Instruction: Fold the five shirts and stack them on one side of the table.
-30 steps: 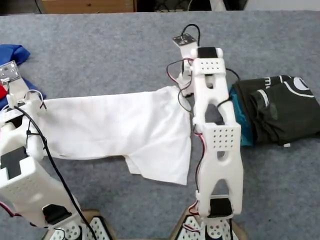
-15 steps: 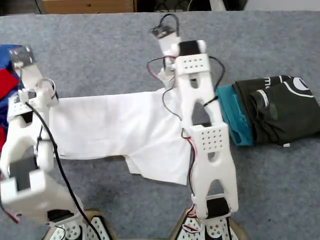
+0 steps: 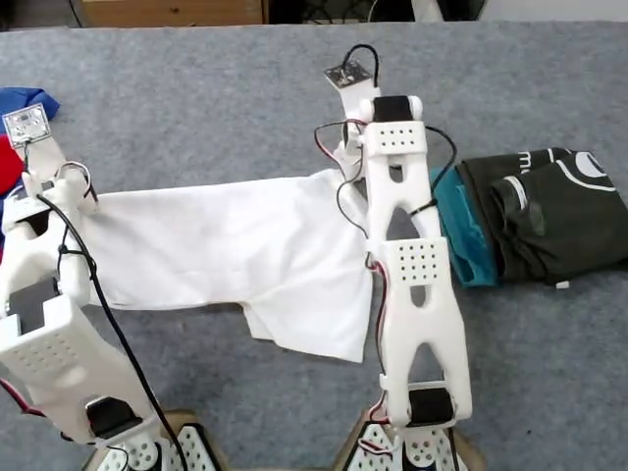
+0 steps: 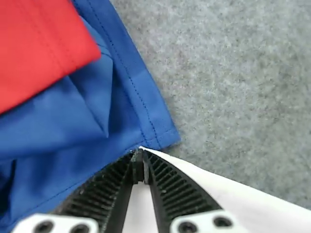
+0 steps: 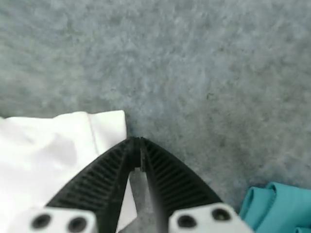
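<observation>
A white shirt (image 3: 235, 245) lies spread across the middle of the grey table. My left gripper (image 3: 78, 193) is at its left edge, shut on a corner of the white shirt (image 4: 233, 204), with the closed jaws of the left gripper (image 4: 139, 160) meeting right at the cloth's tip. My right gripper (image 3: 343, 165) is at the shirt's far right corner, shut on the white shirt (image 5: 48, 155); the tips of the right gripper (image 5: 136, 144) are pressed together at the fabric's edge. That corner is slightly lifted.
A folded dark shirt (image 3: 559, 221) sits on a folded teal shirt (image 3: 461, 235) at the right side; the teal shirt (image 5: 277, 204) lies close to my right gripper. A blue shirt (image 4: 73, 131) and a red shirt (image 4: 34, 48) lie at the far left edge.
Both arms moved only a little, at about the same height. Both grippers stayed shut on the white shirt.
</observation>
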